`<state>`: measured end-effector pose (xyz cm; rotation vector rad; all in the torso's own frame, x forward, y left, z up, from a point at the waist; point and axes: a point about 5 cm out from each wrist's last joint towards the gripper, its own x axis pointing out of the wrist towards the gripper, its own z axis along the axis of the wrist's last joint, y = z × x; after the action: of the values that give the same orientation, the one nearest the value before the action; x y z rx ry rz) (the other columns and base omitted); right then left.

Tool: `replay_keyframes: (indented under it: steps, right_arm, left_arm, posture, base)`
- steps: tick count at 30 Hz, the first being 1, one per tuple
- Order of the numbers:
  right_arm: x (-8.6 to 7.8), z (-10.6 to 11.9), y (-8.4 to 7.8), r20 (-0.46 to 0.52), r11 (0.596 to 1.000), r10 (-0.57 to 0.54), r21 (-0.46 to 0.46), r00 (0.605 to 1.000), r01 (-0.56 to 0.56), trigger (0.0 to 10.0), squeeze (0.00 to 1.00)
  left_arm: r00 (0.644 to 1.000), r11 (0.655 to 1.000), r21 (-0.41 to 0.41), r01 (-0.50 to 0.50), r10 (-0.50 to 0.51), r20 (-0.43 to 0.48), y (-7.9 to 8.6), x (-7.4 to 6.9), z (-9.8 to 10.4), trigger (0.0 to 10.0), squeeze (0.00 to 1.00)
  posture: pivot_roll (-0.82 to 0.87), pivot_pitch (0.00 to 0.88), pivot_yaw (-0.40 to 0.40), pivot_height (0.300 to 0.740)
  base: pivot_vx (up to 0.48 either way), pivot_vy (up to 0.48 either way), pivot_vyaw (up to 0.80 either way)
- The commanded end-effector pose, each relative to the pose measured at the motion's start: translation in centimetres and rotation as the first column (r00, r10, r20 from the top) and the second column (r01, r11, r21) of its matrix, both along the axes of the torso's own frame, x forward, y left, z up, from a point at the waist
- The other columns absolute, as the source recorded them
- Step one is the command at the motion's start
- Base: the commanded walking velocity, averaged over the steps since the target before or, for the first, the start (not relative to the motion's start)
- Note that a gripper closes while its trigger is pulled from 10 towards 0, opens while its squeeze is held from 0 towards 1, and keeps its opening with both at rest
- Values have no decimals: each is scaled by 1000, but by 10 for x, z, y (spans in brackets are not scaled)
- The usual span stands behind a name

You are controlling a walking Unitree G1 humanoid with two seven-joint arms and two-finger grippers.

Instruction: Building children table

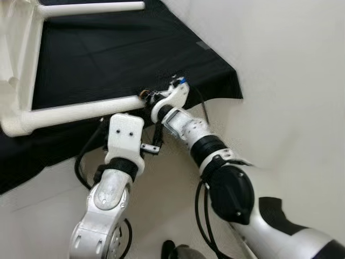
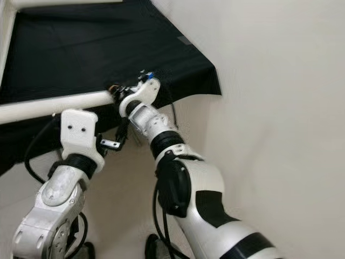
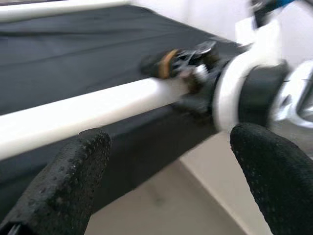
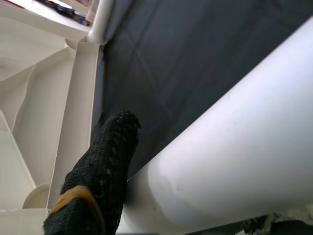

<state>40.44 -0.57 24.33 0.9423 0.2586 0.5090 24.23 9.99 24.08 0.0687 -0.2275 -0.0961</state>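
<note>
At the free end of a white table leg (image 1: 81, 109), I am seeing my right pincer (image 1: 146, 96) clamping onto that leg: in the right wrist view 1 black finger (image 4: 100, 181) with a tan band is pressing against the round white tube (image 4: 234, 147), and the other finger is hiding behind it. From the head cameras the right arm is reaching forward from the lower right, its white wrist sitting just past the leg's tip.

Just beneath that leg, my left pincer (image 3: 171, 171) is hanging wide, gripping nothing. Its 2 dimpled black fingertips (image 3: 68, 176) are standing well apart in the left wrist view, with the leg crossing above the gap between them and the right wrist showing blurred just beyond. The left arm is rising from the lower left, its white wrist block sitting right under the leg.

Moving outward, the leg is running leftward to a corner of the overturned white children table (image 1: 19, 70), which is lying on a black cloth (image 1: 118, 48). A second leg (image 1: 91, 7) is sticking out from the top corner, roughly parallel to the 1 I am holding. The cloth is draping over the counter edge, with pale floor (image 1: 280, 108) to the right.
</note>
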Motion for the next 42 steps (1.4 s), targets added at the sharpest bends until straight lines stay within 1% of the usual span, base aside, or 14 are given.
replay_keyframes:
  steps: [1,11,14,24,31,42]
  right_arm:
    - [-6,-16,9,-48,994,36,-102,998,-41,10000,0]
    - [-5,-18,8,-58,991,34,-125,998,-41,10000,0]
    - [-6,-21,7,-51,986,40,-161,998,-47,10000,0]
    - [-5,-17,8,-38,988,43,-147,998,-48,10000,0]
    - [-5,-11,9,-18,988,52,-142,998,-54,10000,0]
    - [-5,-10,9,-11,989,56,-136,998,-57,10000,0]
  left_arm:
    - [1000,1000,-2,10,-10,-16,-3,-1,-4,10000,0]
    - [1000,1000,5,6,-6,-19,-3,-1,-4,10000,0]
    - [1000,1000,24,-6,6,-10,-2,0,-4,10000,0]
    - [1000,999,49,-14,14,9,1,3,-1,10000,0]
    - [1000,998,65,-25,23,20,4,4,0,10000,0]
    - [999,997,77,-26,25,25,5,5,0,10000,0]
  posture:
    - [153,253,-203,740]
    - [149,248,-202,740]
    - [149,248,-203,740]
    - [149,251,-201,740]
    - [147,252,-201,740]
    - [146,254,-198,740]
  base:
    - [0,0,450]
    - [0,0,45]
    - [0,0,0]
    - [0,0,0]
    - [251,0,0]
    - [265,0,0]
